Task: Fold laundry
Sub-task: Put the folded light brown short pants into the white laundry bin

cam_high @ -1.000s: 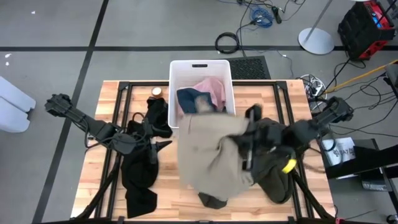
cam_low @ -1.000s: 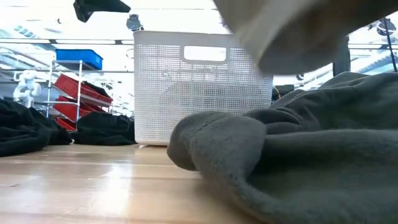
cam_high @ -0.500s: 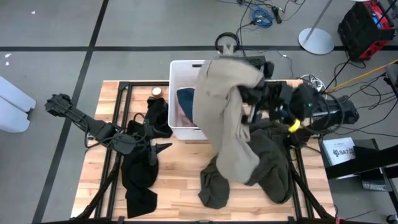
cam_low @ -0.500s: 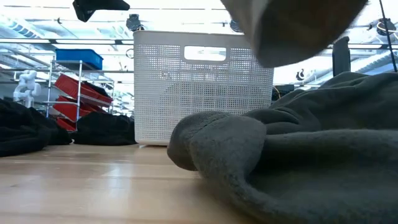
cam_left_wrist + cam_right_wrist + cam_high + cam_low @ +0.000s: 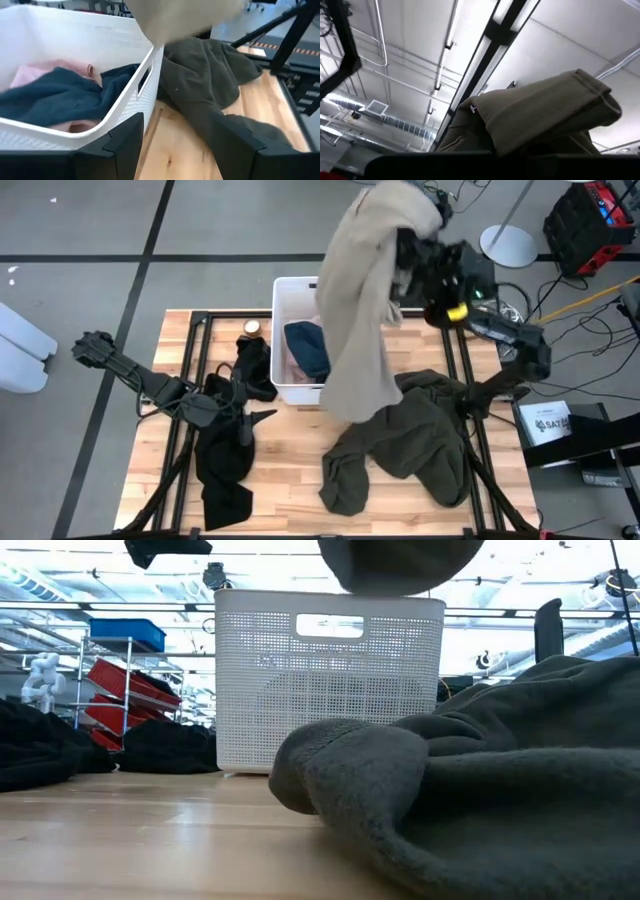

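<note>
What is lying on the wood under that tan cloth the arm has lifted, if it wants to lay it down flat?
The right gripper holds the beige garment high over the white bin. Beneath it the dark olive garment sprawls across the table, covering much of that space. The left gripper waits open beside black clothes.

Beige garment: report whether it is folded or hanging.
Hanging, unfolded. The beige garment dangles full length from the raised right gripper, shut on its top, lower end over the white bin.
</note>
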Action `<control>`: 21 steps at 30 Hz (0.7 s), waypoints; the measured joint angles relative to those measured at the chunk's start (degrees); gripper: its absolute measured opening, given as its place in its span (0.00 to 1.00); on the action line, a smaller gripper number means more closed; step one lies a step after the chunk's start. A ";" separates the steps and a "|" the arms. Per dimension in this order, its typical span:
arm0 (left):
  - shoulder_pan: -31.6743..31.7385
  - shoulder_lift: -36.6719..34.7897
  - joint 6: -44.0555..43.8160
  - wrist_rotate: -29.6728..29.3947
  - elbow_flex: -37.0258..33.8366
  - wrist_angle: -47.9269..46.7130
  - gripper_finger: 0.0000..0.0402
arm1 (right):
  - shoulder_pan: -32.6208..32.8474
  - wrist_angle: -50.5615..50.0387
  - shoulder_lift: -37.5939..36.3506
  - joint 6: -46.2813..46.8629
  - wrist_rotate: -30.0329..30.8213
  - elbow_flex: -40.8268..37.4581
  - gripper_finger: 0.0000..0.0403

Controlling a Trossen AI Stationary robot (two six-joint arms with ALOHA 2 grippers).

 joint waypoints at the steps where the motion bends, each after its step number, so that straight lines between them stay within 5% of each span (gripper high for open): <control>1: 0.00 0.00 1.34 0.02 0.00 -0.04 0.54 | -1.24 -1.74 1.86 0.84 -0.35 2.92 0.00; 12: 2.55 0.00 10.91 2.28 0.00 0.05 0.54 | -11.03 -22.13 23.82 11.72 -8.52 33.25 0.00; 21: 2.58 0.00 10.82 4.35 0.01 -0.20 0.54 | -13.73 -46.20 26.83 9.51 -11.74 34.83 0.00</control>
